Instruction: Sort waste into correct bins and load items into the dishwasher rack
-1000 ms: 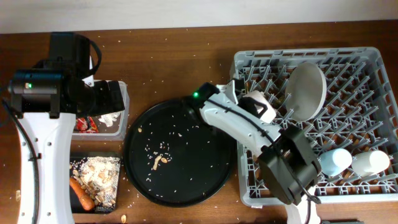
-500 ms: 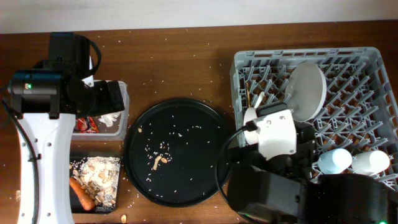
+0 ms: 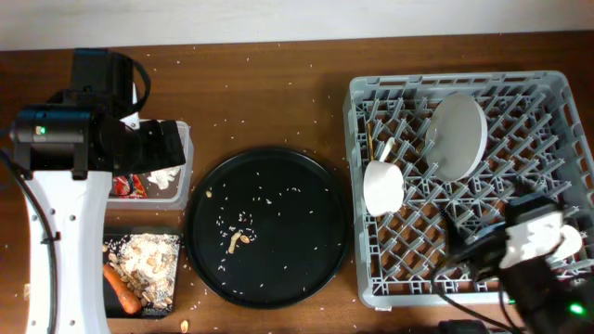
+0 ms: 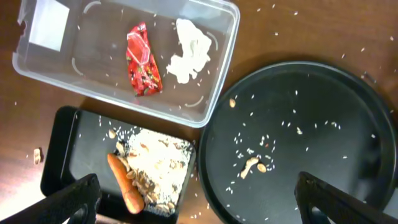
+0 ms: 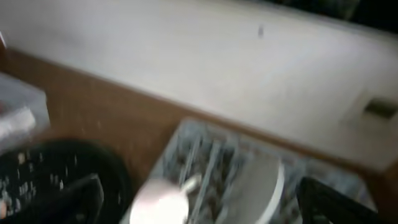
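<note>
My left gripper (image 4: 199,211) hangs open and empty, high over the edge of the clear tub. The clear tub (image 4: 211,93) holds a red wrapper (image 4: 142,59) and a white tissue (image 4: 189,50). A carrot piece (image 4: 126,186) and food scraps (image 4: 155,162) lie in the shallow tray. The grey rack (image 3: 548,121) carries an upright plate (image 3: 457,134) and a white bowl (image 3: 382,186). My right gripper (image 5: 205,205) is open and empty in a blurred view, with the bowl (image 5: 161,202) below it. The right arm (image 3: 524,255) covers the rack's near right corner.
Rice grains and a few brown scraps (image 3: 238,241) remain on the round black tray (image 3: 306,278). Loose grains dot the wooden table (image 3: 269,93). A thin stick (image 3: 373,144) stands among the rack's pegs near the bowl. The left arm (image 3: 56,186) stands along the table's left edge.
The right arm has drawn back from the rack's left side to its near right corner. Its jaws have opened and the bowl now lies free in the rack. The left arm has not moved.
</note>
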Robot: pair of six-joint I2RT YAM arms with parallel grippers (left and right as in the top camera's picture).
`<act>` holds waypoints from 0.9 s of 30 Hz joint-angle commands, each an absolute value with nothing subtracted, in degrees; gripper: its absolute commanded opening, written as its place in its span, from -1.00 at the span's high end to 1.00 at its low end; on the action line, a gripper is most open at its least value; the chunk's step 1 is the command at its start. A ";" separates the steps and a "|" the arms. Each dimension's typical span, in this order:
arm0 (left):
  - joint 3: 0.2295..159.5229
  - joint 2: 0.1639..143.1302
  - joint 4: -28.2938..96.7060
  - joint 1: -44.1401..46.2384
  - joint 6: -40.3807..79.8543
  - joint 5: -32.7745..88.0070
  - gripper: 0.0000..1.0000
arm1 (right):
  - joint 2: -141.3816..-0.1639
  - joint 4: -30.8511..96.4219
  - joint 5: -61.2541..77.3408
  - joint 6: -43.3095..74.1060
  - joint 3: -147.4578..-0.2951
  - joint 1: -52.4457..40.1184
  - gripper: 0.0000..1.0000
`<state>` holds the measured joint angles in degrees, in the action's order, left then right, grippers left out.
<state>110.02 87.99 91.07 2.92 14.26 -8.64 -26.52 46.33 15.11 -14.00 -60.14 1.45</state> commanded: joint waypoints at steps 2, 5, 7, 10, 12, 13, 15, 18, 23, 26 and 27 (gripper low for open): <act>110.41 87.39 91.20 2.87 13.39 -9.28 -0.98 | -9.45 38.02 21.06 -14.55 -30.55 3.95 -0.98; 110.41 87.39 91.20 2.87 13.39 -9.28 -0.98 | -0.34 18.55 21.04 -14.57 -8.16 3.99 -0.97; 110.41 87.39 91.20 2.87 13.39 -9.28 -0.98 | -0.19 7.81 21.26 -14.37 -2.59 4.25 -0.97; 110.41 87.39 91.20 2.87 13.39 -9.28 -0.98 | -0.19 2.52 20.99 -14.37 -0.32 4.19 -0.97; 110.41 87.39 91.20 2.87 13.39 -9.28 -0.98 | -0.21 2.70 20.99 -14.37 -0.32 4.16 -0.97; 110.41 87.39 91.20 2.87 13.39 -9.28 -0.98 | -0.21 2.70 20.99 -14.37 -0.32 4.16 -0.97; 110.41 87.39 91.13 2.94 13.39 -9.26 -0.98 | -0.21 2.70 20.99 -14.37 -0.32 4.16 -0.98; 110.00 81.97 91.15 5.15 13.39 -8.84 -0.98 | -0.21 2.70 20.99 -14.35 -0.32 4.16 -0.97; 73.08 46.39 47.07 4.49 6.61 -4.99 -0.98 | -0.21 2.70 20.99 -14.37 -0.32 4.16 -0.97; 37.45 25.50 16.53 3.51 4.25 0.49 -0.98 | -0.21 2.70 20.99 -14.37 -0.32 4.16 -0.97; 32.38 22.02 12.71 3.51 4.25 0.49 -0.98 | -0.21 2.70 20.99 -14.37 -0.32 4.16 -0.97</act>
